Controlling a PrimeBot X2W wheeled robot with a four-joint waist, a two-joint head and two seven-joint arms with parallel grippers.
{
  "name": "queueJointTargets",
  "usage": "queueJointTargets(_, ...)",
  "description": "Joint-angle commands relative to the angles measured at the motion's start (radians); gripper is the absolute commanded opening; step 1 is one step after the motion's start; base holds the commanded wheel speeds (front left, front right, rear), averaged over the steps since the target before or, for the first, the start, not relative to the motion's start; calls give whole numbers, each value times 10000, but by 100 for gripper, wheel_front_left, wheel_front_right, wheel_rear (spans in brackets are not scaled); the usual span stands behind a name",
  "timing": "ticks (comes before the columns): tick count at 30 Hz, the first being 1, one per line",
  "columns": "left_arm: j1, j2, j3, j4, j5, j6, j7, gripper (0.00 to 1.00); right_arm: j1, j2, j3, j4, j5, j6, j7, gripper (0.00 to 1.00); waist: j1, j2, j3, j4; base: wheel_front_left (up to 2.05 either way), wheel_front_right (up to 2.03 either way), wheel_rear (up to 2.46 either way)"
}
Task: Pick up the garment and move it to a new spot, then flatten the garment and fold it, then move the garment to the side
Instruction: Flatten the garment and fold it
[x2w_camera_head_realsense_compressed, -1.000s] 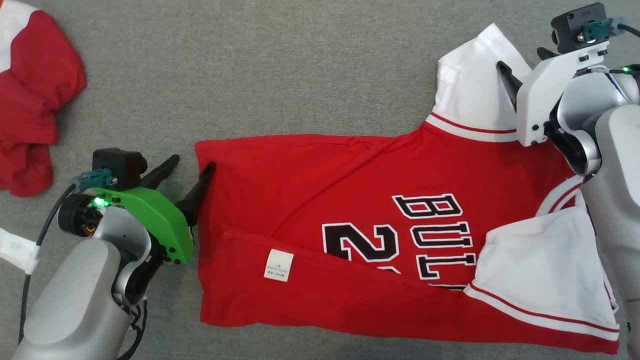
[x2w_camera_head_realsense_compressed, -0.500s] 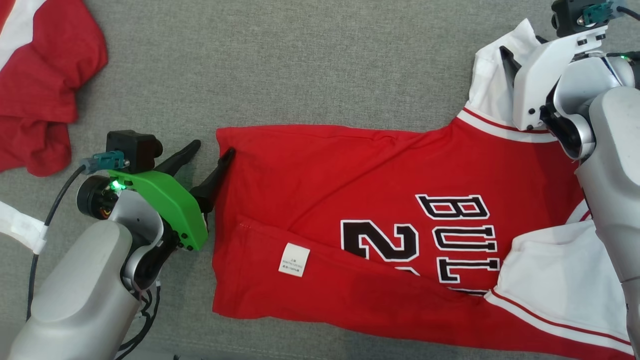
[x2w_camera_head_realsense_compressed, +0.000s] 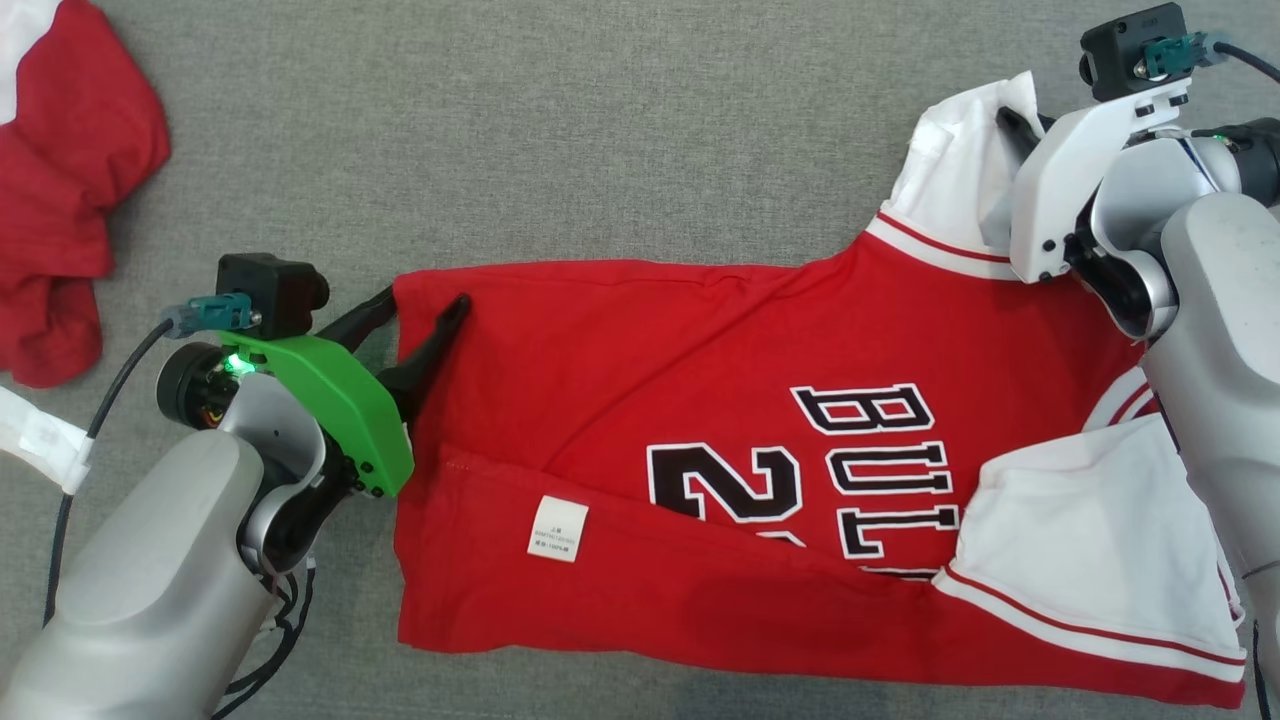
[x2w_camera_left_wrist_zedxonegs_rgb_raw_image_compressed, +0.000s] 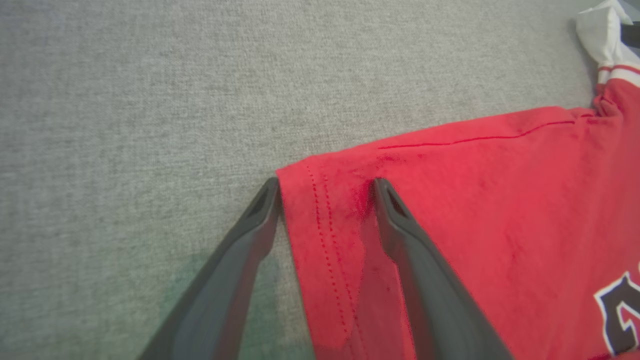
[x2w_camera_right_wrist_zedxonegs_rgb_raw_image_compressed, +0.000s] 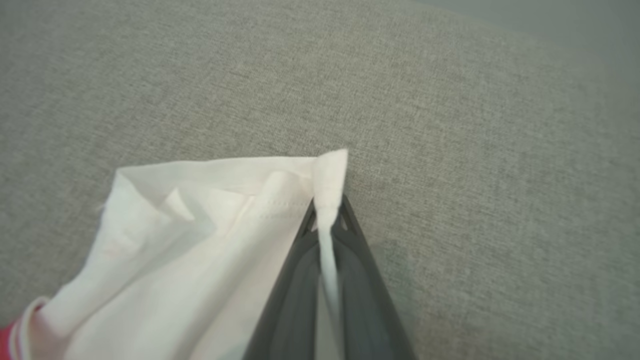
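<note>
The garment (x2w_camera_head_realsense_compressed: 700, 380) is a red jersey with black-and-white lettering and white sleeves, lying across the grey surface with its lower edge folded up. My left gripper (x2w_camera_head_realsense_compressed: 423, 300) is open at the jersey's left end. In the left wrist view the stitched hem corner (x2w_camera_left_wrist_zedxonegs_rgb_raw_image_compressed: 320, 225) lies between the left gripper's (x2w_camera_left_wrist_zedxonegs_rgb_raw_image_compressed: 326, 184) spread fingers, one on the cloth and one on the surface. My right gripper (x2w_camera_head_realsense_compressed: 1008, 118) is at the far right, shut on the upper white sleeve (x2w_camera_head_realsense_compressed: 950, 170). In the right wrist view the sleeve edge (x2w_camera_right_wrist_zedxonegs_rgb_raw_image_compressed: 330, 175) is pinched between the right gripper's (x2w_camera_right_wrist_zedxonegs_rgb_raw_image_compressed: 327, 207) tips.
A second red and white garment (x2w_camera_head_realsense_compressed: 60, 180) lies bunched at the upper left. A white tag on a black cable (x2w_camera_head_realsense_compressed: 40, 445) sits by my left arm. Bare grey surface (x2w_camera_head_realsense_compressed: 600, 130) stretches beyond the jersey.
The right gripper has closed on the white sleeve edge and the sleeve has bunched up. The left gripper has slid forward so the hem corner sits between its fingers. The head camera shifted.
</note>
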Motion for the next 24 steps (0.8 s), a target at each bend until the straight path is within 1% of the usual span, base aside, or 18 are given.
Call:
queueJointTargets(1,-92,0,-119,150,-98,-28,-21,0,198,-90,53,111,79,-21,-110,0,0,0,-123,-128,0,0,0)
queueJointTargets(7,-231,148,-102,459,16,-27,-707,0,220,-150,177,93,377,-20,-736,0,0,0,-537,-378,0,0,0)
queueJointTargets(12,-254,309,143,599,94,35,-1311,0,321,-318,198,-53,746,-20,-1198,0,0,0,-985,-529,0,0,0)
queueJointTargets(19,288,604,109,113,176,117,-1495,0,891,-714,481,-662,1255,-20,-1475,0,0,0,-1553,-646,0,0,0)
queueJointTargets(22,733,709,13,-324,169,205,-1546,0,1559,-981,581,-1408,1712,-20,-1732,0,0,0,-1881,-687,0,0,0)
queueJointTargets(23,1126,832,6,-742,99,348,-1627,0,2163,-1249,565,-2062,1934,-20,-1885,0,0,0,-2099,-734,0,0,0)
queueJointTargets(24,1346,925,12,-949,77,432,-1666,0,2498,-1357,524,-2420,2055,-20,-1910,0,0,0,-2201,-768,0,0,0)
